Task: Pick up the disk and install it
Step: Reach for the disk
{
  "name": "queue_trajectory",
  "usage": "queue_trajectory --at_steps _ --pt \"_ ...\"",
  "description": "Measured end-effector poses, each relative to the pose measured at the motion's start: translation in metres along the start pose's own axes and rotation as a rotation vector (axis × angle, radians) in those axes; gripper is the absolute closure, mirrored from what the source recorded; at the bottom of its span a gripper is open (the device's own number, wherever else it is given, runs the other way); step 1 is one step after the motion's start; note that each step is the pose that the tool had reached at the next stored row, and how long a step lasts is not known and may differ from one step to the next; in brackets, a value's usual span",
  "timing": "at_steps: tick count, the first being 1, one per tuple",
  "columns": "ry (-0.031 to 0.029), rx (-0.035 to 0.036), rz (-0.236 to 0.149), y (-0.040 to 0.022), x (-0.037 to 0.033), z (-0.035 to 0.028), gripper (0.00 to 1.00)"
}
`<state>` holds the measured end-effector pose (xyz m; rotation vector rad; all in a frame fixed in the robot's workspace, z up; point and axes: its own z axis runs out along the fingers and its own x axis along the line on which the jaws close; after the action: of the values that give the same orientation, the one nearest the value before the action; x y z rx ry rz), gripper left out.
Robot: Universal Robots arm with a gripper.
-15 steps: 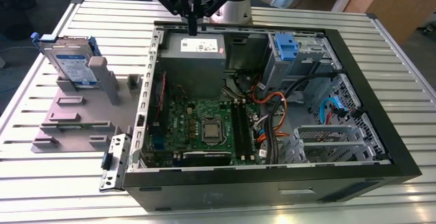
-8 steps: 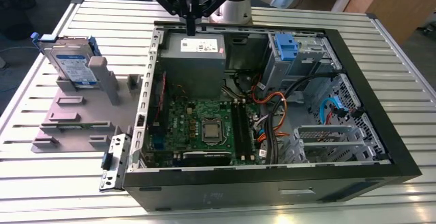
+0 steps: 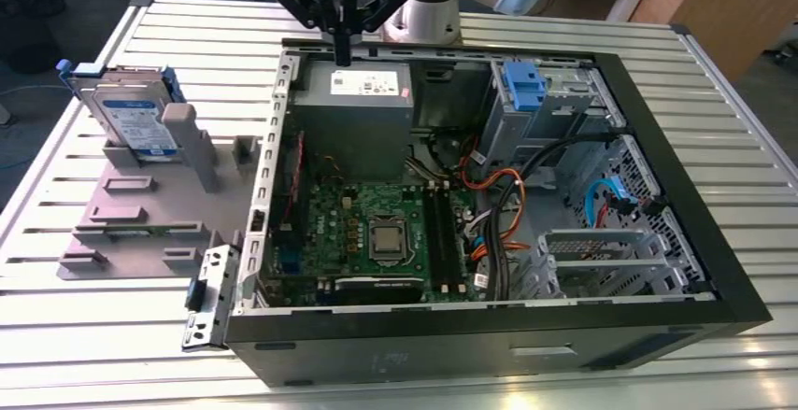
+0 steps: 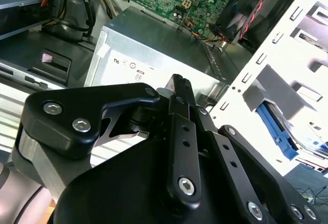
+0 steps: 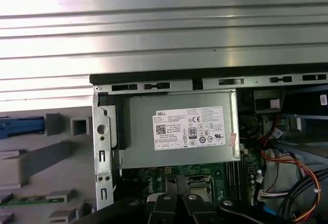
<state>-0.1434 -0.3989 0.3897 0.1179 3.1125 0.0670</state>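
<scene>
The disk is a silver-grey drive with a white-and-blue label and blue rails. It stands upright in the grey plastic stand on the exterior view's left, outside the open computer case. My gripper hangs over the case's far wall, just above the grey power-supply box, well to the right of the disk. Its fingers are shut together with nothing between them, as the second wrist view also shows of the gripper. A blue rail of the disk shows in the first wrist view.
The case lies open on a ribbed metal table, showing a green motherboard, bundled cables and a blue-fronted drive bay. A small metal bracket lies by the case's near left corner. The power-supply box sits directly under the wrist.
</scene>
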Motion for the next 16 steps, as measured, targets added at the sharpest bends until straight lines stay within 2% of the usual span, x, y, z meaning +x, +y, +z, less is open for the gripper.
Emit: queue_trajectory --at_steps 16 --pt "0.0000 0.0000 0.000 -0.0013 0.0166 0.0013 0.89"
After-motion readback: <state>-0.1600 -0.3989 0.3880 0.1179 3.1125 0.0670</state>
